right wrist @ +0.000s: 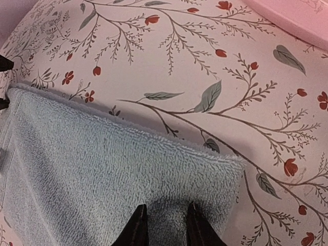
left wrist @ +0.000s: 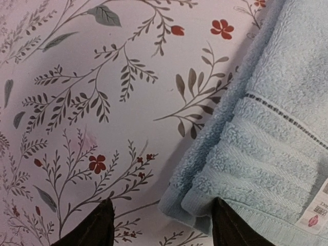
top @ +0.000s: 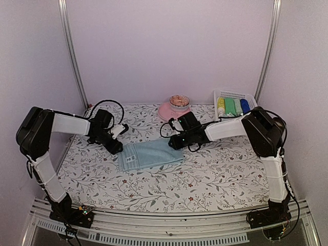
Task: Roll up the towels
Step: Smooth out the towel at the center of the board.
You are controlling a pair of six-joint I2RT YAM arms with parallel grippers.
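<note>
One pale blue towel [top: 151, 155] lies folded flat in the middle of the floral table. My left gripper [top: 117, 146] is open at the towel's far-left corner. In the left wrist view the towel [left wrist: 266, 128] has a white label, and my left gripper [left wrist: 161, 225] straddles its folded corner, one finger over the cloth and one over the table. My right gripper [top: 177, 142] is at the towel's far right corner. In the right wrist view my right gripper [right wrist: 166, 225] has its jaws a little apart, low over the towel [right wrist: 113, 174], holding nothing.
A pink plate [top: 165, 111] with a small bowl [top: 179, 101] stands behind the towel; the plate's edge shows in the right wrist view [right wrist: 292, 18]. A white basket [top: 241, 94] with coloured bottles stands at the back right. Walls close in the table on three sides.
</note>
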